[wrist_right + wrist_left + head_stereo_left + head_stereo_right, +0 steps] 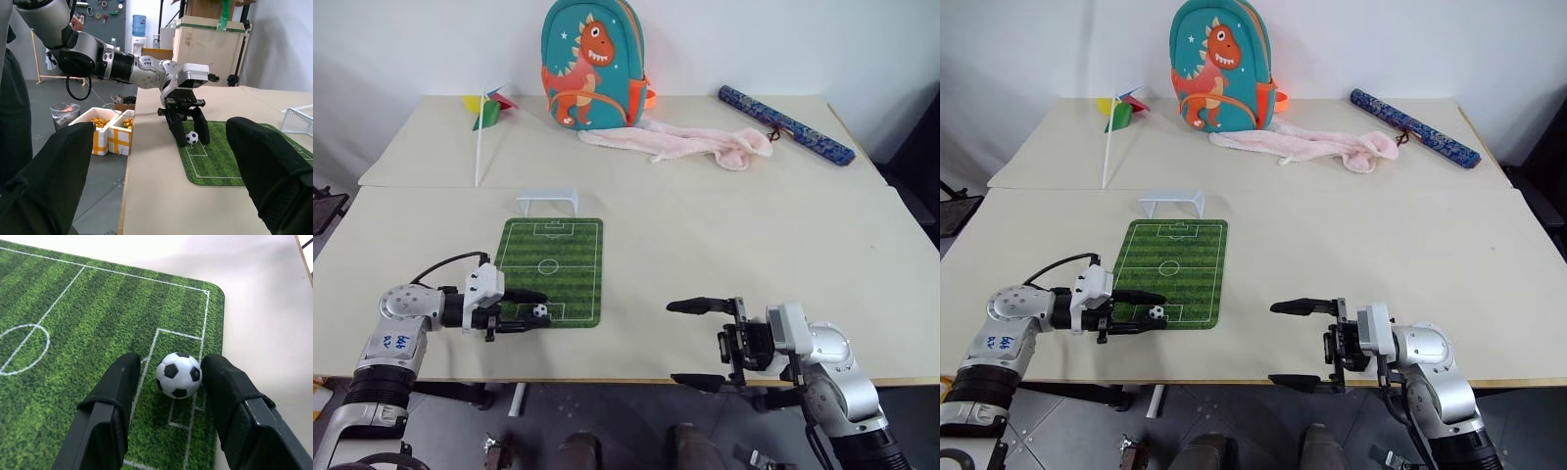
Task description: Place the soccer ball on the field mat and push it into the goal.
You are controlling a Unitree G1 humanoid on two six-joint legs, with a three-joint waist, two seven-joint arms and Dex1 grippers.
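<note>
Teal backpack (593, 65) beyond white goal (547, 202)

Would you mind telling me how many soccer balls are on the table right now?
1. The soccer ball sits on the field mat at its near end, between the left gripper's fingers. Others could be hidden behind the backpack.

Our left gripper (530, 309) reaches in low from the left, its fingers (110, 401) parted. Our right gripper (700, 344) hangs at the table's near edge, pointing left, its fingers spread wide and empty.
</note>
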